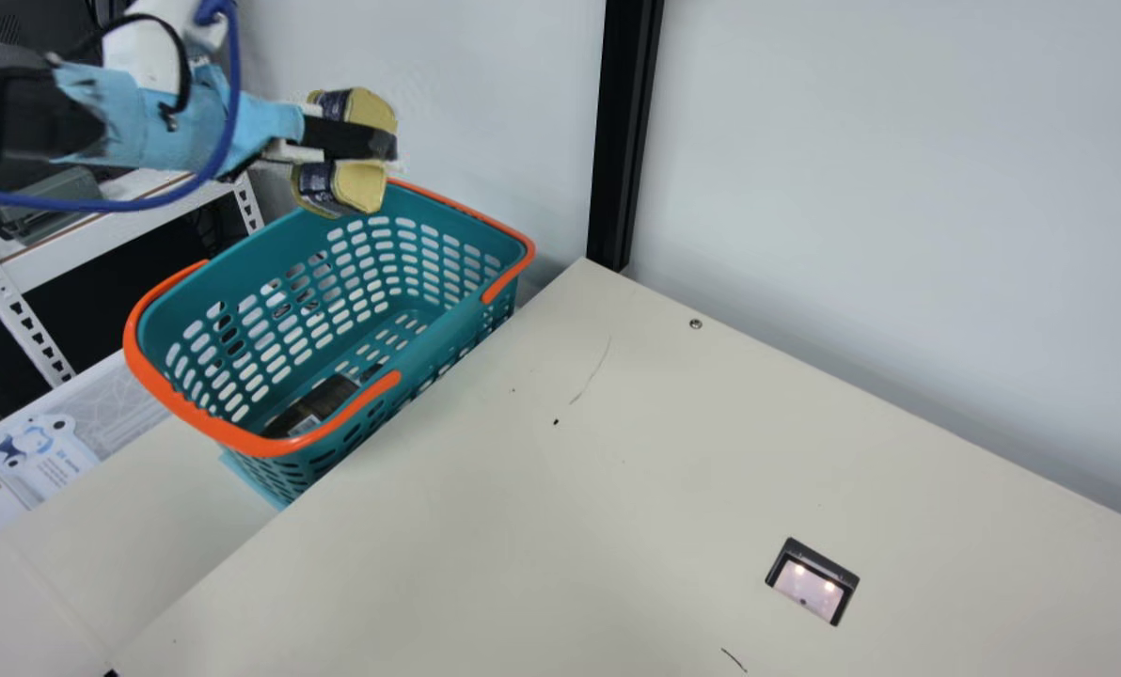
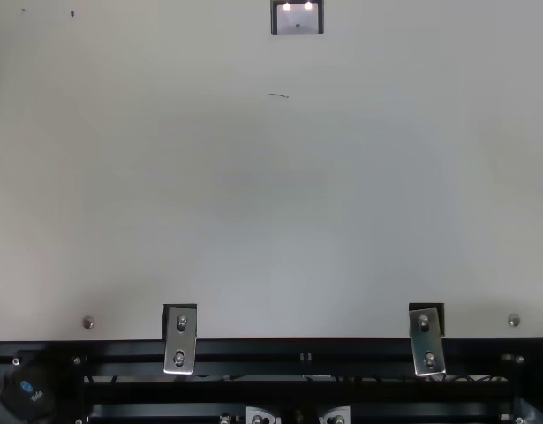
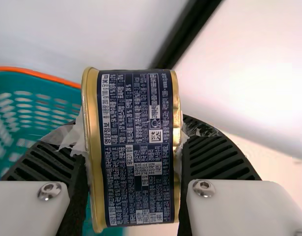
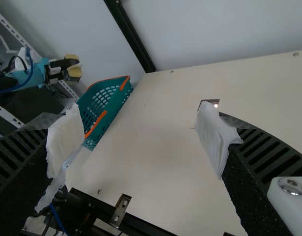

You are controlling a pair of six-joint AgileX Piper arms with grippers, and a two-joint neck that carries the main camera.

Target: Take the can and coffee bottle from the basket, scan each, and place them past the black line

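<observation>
Can [image 3: 136,147] in left tool [image 1: 349,139], above basket [image 1: 335,273]

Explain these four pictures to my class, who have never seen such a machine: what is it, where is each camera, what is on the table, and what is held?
This is a robot with two arms, each ending in a two-fingered tool. The main view comes from a camera on its neck, the top view from one fixed above the table, and the other two from cameras on its wrists.

The left tool grips a can with gold ends and a dark blue label, held up above the basket's far end. The right tool is open, with nothing between its fingers.

A small lit window, probably the scanner, is set into the table. The basket stands beside it, with a dark item inside, perhaps the coffee bottle.
</observation>
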